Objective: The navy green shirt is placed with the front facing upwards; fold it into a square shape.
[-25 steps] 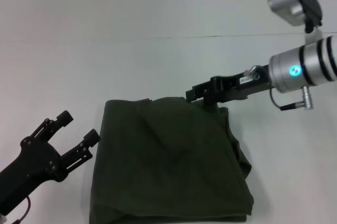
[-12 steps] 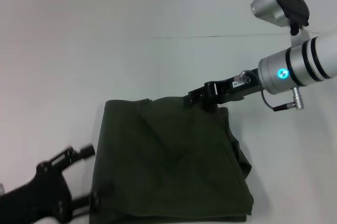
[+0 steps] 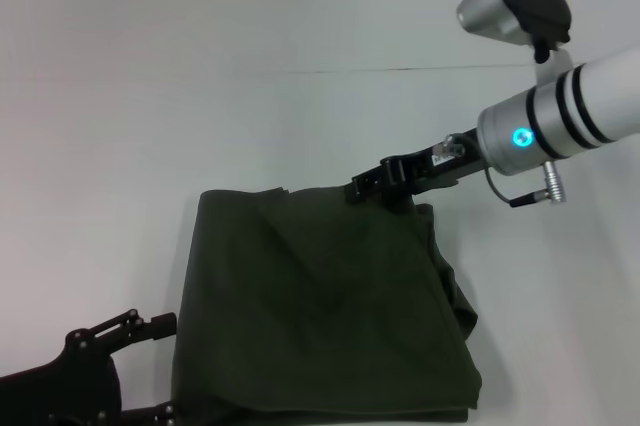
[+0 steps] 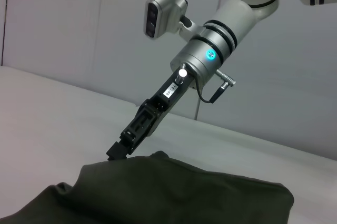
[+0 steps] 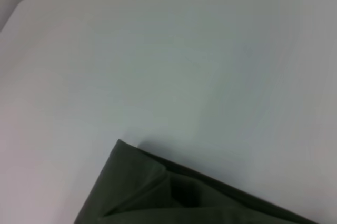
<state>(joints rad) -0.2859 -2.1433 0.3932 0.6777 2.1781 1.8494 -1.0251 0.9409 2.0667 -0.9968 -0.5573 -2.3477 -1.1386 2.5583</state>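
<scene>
1. White desk [image 3: 150,96] spreads pale and bare around the navy green shirt [image 3: 320,306], which lies already folded into a rough square, several layers thick, with no chest lettering showing on its upper face.
2. At the shirt's far right corner sits the right gripper [image 3: 362,186], its tip touching the folded edge. Whether it is pinching cloth or only resting there, I cannot tell.
3. That placement looks meant to steady or tidy the corner, since the fold there bulges a little.
4. Beside the shirt's near left corner the left gripper [image 3: 150,324] lies low, one finger stretched toward the cloth. It stands fully open, and it seems clear of the fabric.
5. Only the head view shows the whole square and its loose, wavy right edge.
6. From the left wrist view, the right gripper [image 4: 120,149] shows side-on, slanting down onto the raised hem.
7. Close up, the right wrist view shows the corner's stacked layers [image 5: 158,182], and no fingers at all.
</scene>
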